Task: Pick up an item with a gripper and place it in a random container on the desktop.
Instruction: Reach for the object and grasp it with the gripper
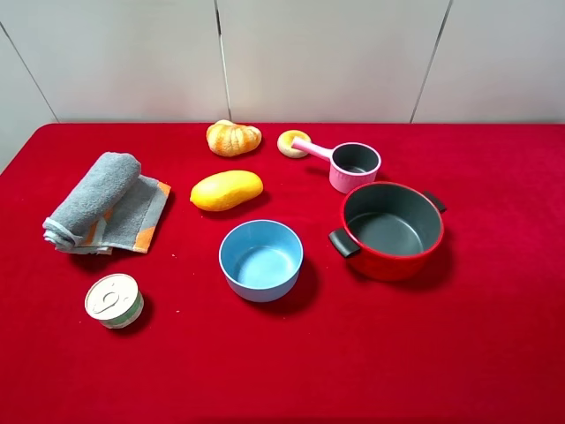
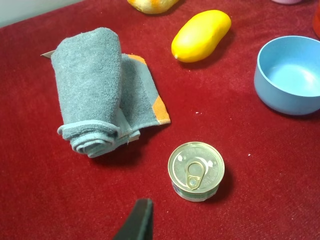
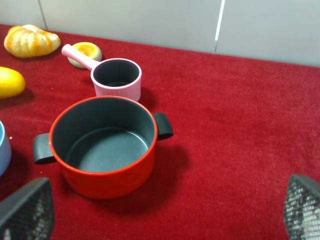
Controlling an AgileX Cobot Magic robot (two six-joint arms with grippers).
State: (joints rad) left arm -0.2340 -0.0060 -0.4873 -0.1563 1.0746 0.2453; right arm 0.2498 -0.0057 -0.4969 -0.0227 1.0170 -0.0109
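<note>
Standing wide apart in the right wrist view, the mesh-padded fingers (image 3: 27, 212) of the right tool (image 3: 165, 212) are fully spread. They grip nothing and touch nothing; only bare table (image 3: 240, 150) lies between them. The red pot (image 3: 107, 182) sits upright ahead, nearer one finger, dark inside, with nothing in it. The bun (image 3: 31, 40) lies far beyond it by the wall (image 3: 150, 20), past the pink cup (image 3: 116, 80) and the tan ring (image 3: 85, 52).

Left wrist view: only one dark finger of the left tool (image 2: 136, 222) shows, so its spread cannot be told. It is clear of the can (image 2: 195, 170) and the rolled grey towel (image 2: 95, 87). The bun (image 2: 150, 4) is cut by the frame edge, beyond the mango (image 2: 201, 35).

Exterior high view: the bun (image 1: 233, 138) lies at the back of the table, well apart from the pot (image 1: 388, 263). Its long axis runs roughly left to right, along the wall, with the ridges crossing it. The ring is just beside its right end and the mango in front. The pot's handles sit on a diagonal, near-left and far-right. The blue bowl (image 1: 260, 291) stands to the pot's left.
</note>
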